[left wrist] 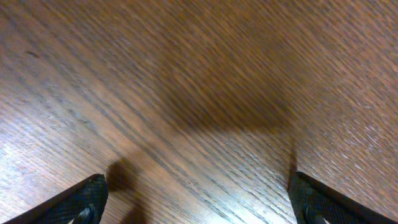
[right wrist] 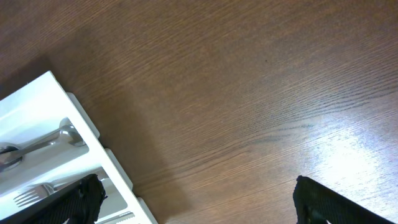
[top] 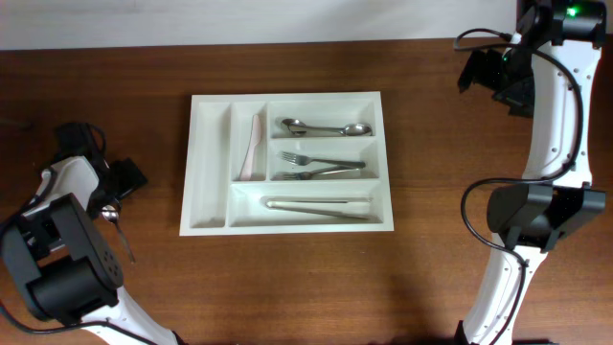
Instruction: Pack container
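The white container lies mid-table, its leftmost upright compartment bare. The other upright one holds a pale knife. The long compartments hold spoons, forks and a pale long utensil. My left gripper is far left of the container, open over bare wood, with nothing between its fingers. My right gripper hovers open at the back right, beyond the container's right edge. Its view catches the container's corner, a spoon handle and a fork.
A thin metal utensil lies on the table beside the left arm. Black cables loop around the right arm. Bare wooden tabletop surrounds the container on all sides.
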`<action>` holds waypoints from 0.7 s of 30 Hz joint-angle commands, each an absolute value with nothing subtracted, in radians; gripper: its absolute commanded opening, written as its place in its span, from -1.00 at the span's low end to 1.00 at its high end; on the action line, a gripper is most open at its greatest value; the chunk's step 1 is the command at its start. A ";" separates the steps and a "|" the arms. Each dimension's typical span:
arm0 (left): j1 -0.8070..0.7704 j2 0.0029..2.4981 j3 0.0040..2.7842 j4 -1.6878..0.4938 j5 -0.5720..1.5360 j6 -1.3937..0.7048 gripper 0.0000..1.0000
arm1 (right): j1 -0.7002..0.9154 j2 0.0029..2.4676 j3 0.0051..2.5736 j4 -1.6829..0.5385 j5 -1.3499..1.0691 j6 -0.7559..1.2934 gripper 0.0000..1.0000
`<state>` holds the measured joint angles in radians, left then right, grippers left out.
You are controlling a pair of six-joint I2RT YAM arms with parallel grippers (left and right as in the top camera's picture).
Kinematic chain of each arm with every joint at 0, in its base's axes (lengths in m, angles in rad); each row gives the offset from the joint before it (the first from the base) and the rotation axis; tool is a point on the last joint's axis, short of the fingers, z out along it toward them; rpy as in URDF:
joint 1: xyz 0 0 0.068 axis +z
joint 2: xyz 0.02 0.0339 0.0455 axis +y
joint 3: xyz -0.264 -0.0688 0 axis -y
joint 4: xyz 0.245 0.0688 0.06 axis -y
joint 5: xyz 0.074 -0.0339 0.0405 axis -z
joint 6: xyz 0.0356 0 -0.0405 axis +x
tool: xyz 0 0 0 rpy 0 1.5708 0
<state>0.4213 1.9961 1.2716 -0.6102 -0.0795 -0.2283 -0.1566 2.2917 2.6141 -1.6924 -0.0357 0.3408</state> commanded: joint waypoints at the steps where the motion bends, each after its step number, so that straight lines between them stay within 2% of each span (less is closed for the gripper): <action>1: 0.422 2.061 1.250 -0.666 -0.043 -0.212 0.91 | -0.158 2.280 2.619 -1.695 -0.041 0.349 0.98; 6: 0.422 2.061 1.250 -0.739 -0.086 -0.302 0.91 | -0.158 2.280 2.619 -1.695 -0.041 0.349 0.98; 13: 0.422 2.061 1.244 -0.795 -0.117 -0.306 0.89 | -0.158 2.280 2.619 -1.695 -0.041 0.349 0.98; 15: 0.422 2.061 1.242 -0.796 -0.133 -0.306 0.79 | -0.158 2.280 2.619 -1.695 -0.041 0.349 0.98; 16: 0.422 2.061 1.242 -0.796 -0.142 -0.306 0.64 | -0.158 2.280 2.619 -1.695 -0.041 0.349 0.98; 21: 0.422 2.061 1.241 -0.794 -0.180 -0.306 0.44 | -0.158 2.280 2.619 -1.695 -0.041 0.349 0.98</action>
